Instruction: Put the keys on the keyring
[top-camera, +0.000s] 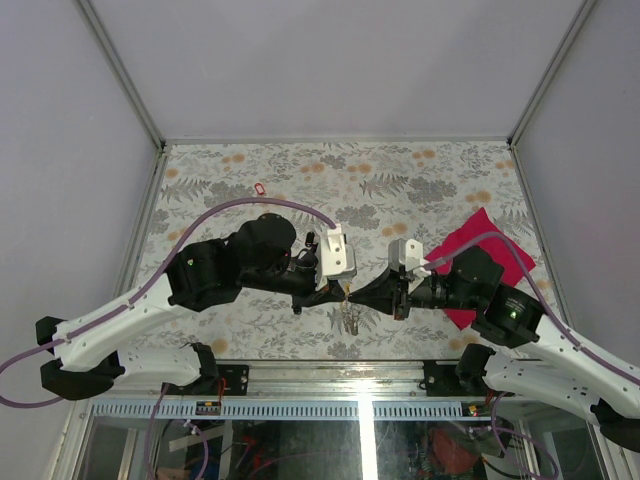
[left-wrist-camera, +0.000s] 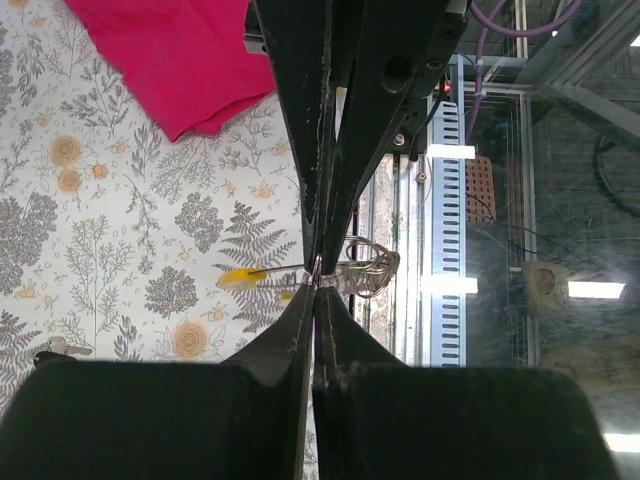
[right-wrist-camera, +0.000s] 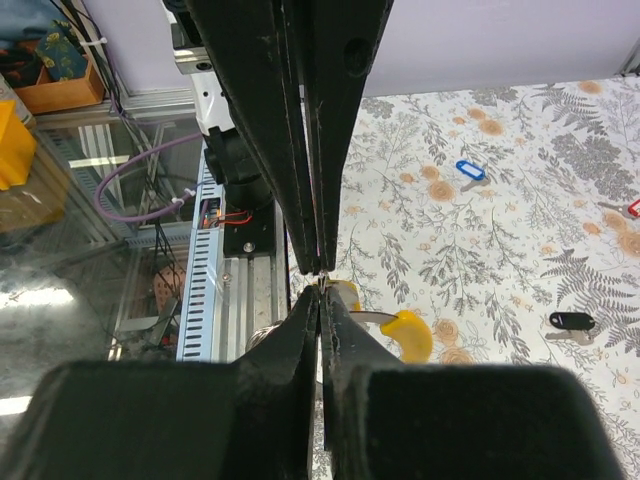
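My left gripper and right gripper meet tip to tip near the table's front edge, both shut. The silvery keyring hangs at that meeting point; its loops show in the left wrist view, just right of my left gripper. A yellow-headed key sticks out beside my right gripper, its blade running into the shut jaws; it also shows in the left wrist view. A second small yellow piece sits at the tips. Which jaws pinch what is partly hidden.
A red key lies far left on the flowered table; the right wrist view shows it with a blue key and a black key. A magenta cloth lies under the right arm. The metal front rail is close below the grippers.
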